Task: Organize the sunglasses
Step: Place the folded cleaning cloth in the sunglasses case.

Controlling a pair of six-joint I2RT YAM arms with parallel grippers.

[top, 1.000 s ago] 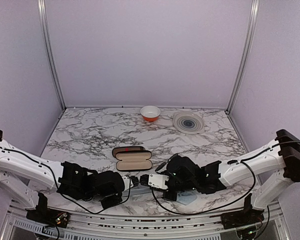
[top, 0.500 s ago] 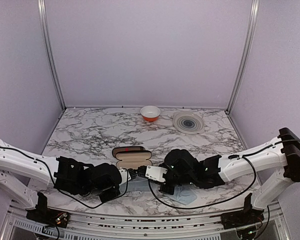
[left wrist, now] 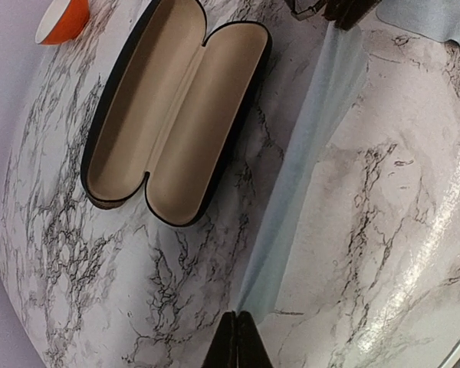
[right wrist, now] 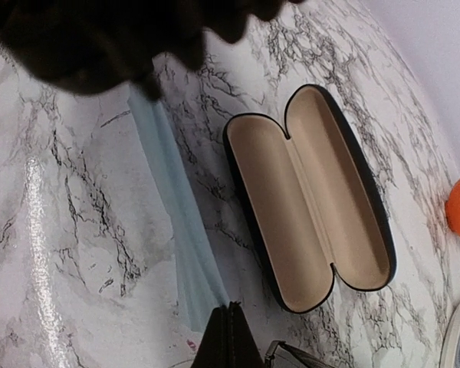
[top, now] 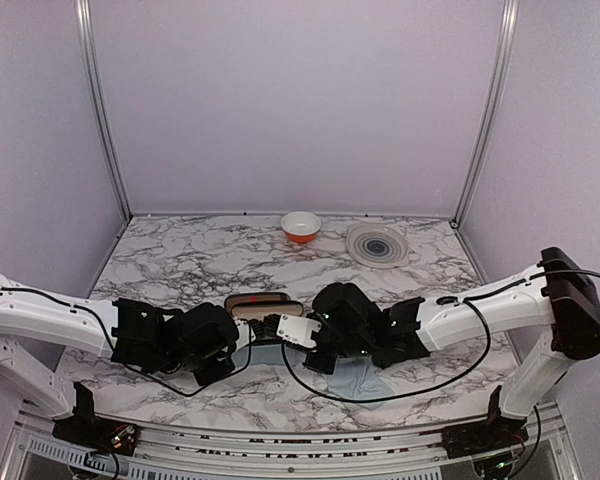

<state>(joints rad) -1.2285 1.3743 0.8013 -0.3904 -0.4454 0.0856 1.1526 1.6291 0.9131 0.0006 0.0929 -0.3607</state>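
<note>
A pale blue cloth [left wrist: 314, 138] is stretched between my two grippers, just in front of an open black case with a beige lining [left wrist: 176, 107]. My left gripper [left wrist: 238, 316] is shut on one corner of the cloth. My right gripper [right wrist: 230, 307] is shut on the cloth's [right wrist: 172, 207] other end, beside the case [right wrist: 307, 192]. A thin wire frame, probably the sunglasses [right wrist: 299, 356], peeks in at the bottom edge of the right wrist view. From above, both grippers meet in front of the case [top: 260, 303], and another blue cloth [top: 358, 378] lies under the right arm.
An orange bowl [top: 300, 226] and a grey ringed plate [top: 377, 244] stand at the back of the marble table [top: 180, 265]. Purple walls close in the sides and back. The arms span the near half of the table.
Both arms have moved away from the near edge up to the case, carrying the cloth with them. Both grippers have stayed shut.
</note>
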